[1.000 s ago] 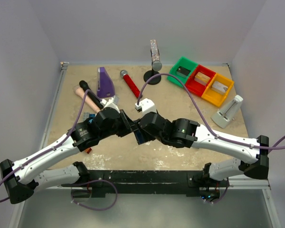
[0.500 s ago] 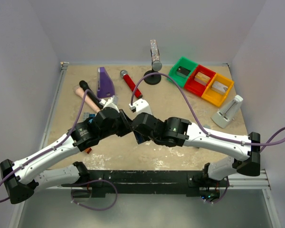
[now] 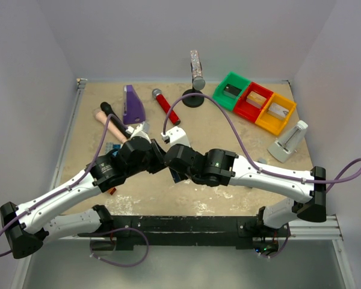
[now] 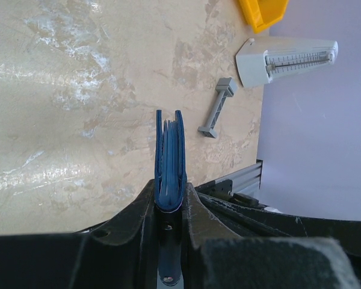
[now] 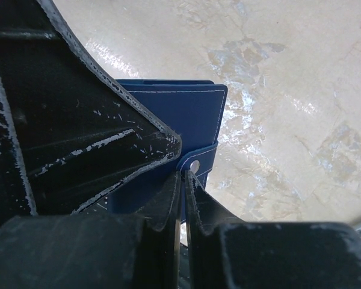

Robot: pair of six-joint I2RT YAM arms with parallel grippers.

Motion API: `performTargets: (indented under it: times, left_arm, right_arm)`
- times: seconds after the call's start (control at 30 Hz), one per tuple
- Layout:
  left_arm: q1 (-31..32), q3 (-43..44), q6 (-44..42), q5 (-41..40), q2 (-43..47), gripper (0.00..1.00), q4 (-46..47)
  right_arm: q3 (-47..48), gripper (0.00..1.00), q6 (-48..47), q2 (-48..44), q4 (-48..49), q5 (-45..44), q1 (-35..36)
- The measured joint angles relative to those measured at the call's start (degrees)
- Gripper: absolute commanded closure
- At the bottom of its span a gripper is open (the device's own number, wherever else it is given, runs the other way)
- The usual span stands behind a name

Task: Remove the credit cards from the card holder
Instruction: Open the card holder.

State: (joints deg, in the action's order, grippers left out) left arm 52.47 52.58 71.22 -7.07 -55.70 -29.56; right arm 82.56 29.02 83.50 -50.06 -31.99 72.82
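Card holder (image 4: 169, 162), navy with pale stitching, is held edge-up over the mottled beige table (image 3: 240, 138), clamped in the left gripper (image 4: 169, 191). From overhead the crossed arms nearly hide it; only the right wrist view shows its flat face and snap tab (image 5: 200, 161). Since a second ago the right gripper (image 5: 183, 176) has narrowed to a slit, pinching that tab.

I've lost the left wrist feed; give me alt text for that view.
The left gripper clamps the blue card holder edge-on, its layered edges pointing away over the beige marbled table. Beyond lie a small grey bar, a pale wedge-shaped stand and a yellow bin corner.
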Motion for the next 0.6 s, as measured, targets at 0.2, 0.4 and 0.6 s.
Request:
performTargets:
  times: [0.2, 0.4, 0.6]
  left_arm:
    - [0.02, -0.48, 0.2, -0.02, 0.39, 1.0, 0.44]
    - [0.07, -1.46, 0.24, 0.0, 1.42, 1.0, 1.4]
    - [0.11, -1.97, 0.72, 0.26, 2.25, 1.0, 2.16]
  right_arm:
    - [0.0, 1.0, 0.68, 0.0, -0.02, 0.11, -0.02]
    - [-0.39, 1.0, 2.03, -0.59, 0.15, 0.17, -0.04]
    - [-0.68, 1.0, 4.13, -1.46, 0.13, -0.09, -0.07]
